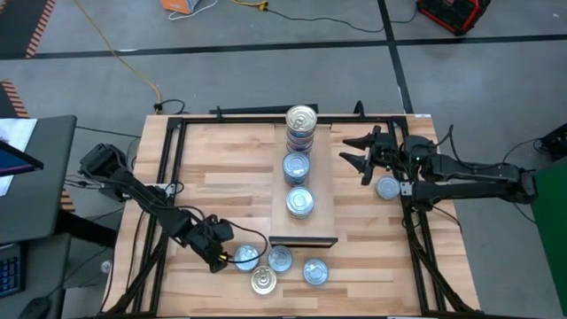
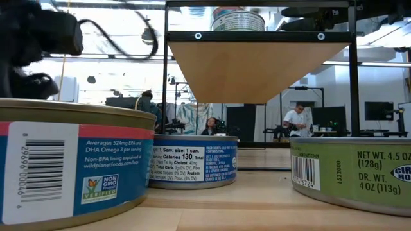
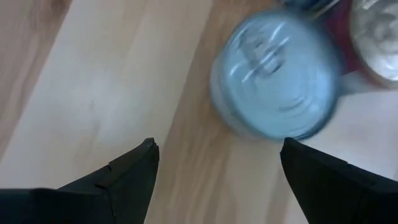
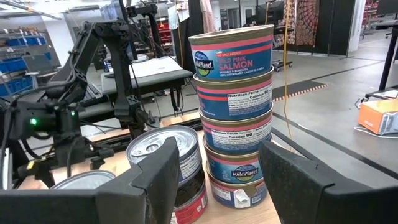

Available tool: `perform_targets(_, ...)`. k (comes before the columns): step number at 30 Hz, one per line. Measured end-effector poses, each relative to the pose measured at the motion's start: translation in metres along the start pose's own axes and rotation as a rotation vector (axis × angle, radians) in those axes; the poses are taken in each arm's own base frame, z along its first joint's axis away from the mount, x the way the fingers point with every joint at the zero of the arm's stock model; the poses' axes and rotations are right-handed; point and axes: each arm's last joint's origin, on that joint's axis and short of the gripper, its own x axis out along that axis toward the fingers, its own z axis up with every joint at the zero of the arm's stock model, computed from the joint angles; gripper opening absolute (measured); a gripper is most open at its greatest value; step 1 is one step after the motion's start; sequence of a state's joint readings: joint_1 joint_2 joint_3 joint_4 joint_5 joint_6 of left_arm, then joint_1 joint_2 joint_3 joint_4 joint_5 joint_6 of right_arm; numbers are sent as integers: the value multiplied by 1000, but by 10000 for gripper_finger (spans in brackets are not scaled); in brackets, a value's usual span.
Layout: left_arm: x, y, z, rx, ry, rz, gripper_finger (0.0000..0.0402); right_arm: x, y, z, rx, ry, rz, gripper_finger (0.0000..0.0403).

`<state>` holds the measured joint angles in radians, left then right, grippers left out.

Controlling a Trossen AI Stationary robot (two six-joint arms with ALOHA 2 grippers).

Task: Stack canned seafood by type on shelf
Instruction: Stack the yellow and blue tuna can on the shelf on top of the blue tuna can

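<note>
Tins part-stacked on shelf, both grippers spread and empty.

Shelf [image 1: 321, 190] sits centre frame in high view, holding a tall pink stack [image 1: 301, 127] at its upper end, then two blue-top tins [image 1: 296, 167] [image 1: 299, 203] below it in a row. Four loose tins lie on the table [image 1: 221, 159] at lower centre: blue ones [image 1: 246, 258] [image 1: 280, 259] [image 1: 315, 271] and a silver one [image 1: 263, 282]. One more blue tin [image 1: 387, 187] lies right of the shelf. Left gripper [image 1: 221, 251] is lower left, just beside the nearest loose tin, fingers [image 3: 127, 177] apart with nothing between; blue tin [image 3: 277, 78] ahead of it. Right gripper [image 1: 359, 152] is upper right, beside the stack, fingers [image 4: 155, 174] released, facing the stack [image 4: 235, 112].
</note>
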<state>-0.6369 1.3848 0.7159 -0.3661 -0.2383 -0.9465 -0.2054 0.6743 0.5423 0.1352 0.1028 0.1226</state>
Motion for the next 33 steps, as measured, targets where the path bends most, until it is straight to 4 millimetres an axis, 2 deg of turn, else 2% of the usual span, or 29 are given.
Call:
perform_targets(3,-4,-1,3,-7,-40,-1,320,0,0,0,0,0,0,243)
perform_targets(7,2,-3,3,-8,-61,7,320,0,0,0,0,0,1,243)
perform_targets(12,12,-2,-1,9,-21,30,320,0,0,0,0,0,1,243)
perform_targets(18,13,0,-3,3,5,43,320,0,0,0,0,0,2,243)
perform_targets(26,12,13,-14,6,119,162,320,0,0,0,0,-1,2,243)
perform_targets(33,11,14,-15,-6,145,163,320,0,0,0,0,0,2,243)
